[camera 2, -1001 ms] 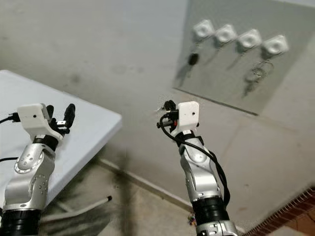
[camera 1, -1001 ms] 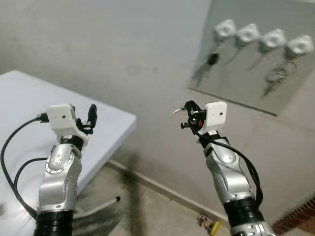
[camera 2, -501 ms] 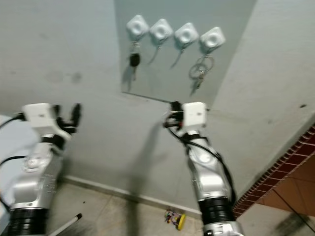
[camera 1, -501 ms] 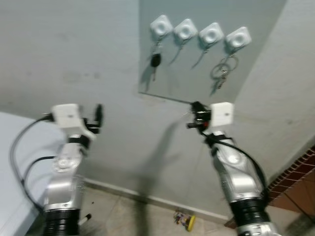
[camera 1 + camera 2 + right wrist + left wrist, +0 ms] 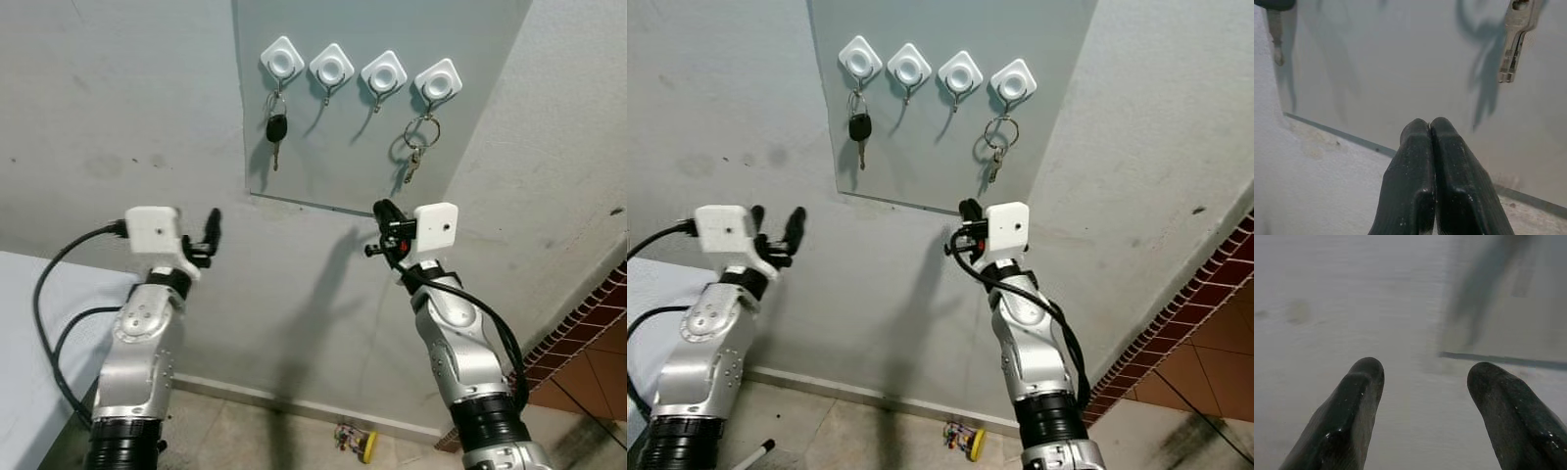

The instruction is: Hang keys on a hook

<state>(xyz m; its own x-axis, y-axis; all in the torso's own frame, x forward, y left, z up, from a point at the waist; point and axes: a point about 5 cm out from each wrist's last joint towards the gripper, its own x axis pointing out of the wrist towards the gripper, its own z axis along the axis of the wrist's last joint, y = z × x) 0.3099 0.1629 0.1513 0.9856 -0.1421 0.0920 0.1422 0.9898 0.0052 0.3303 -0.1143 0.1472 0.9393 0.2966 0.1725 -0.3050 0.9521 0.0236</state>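
I see 4 white diamond-shaped hooks (image 5: 357, 71) in a row on a smooth grey panel (image 5: 470, 127), up and ahead of my right gripper (image 5: 381, 210), the nearer arm. Its fingers (image 5: 1432, 166) are pressed together; no keys are pinched there. A black-headed key (image 5: 276, 130) and a metal key ring (image 5: 418, 137) hang lengthwise from the 2 end hooks. My left gripper (image 5: 1425, 396) is spread apart, empty, facing rough plaster.

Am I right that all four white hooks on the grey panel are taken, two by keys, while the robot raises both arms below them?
Not quite. Only two of the four hooks hold keys: the black car key on the far left and the silver key bunch on the far right. The two middle hooks are bare, as the left eye view shows. Both arms are indeed raised below.
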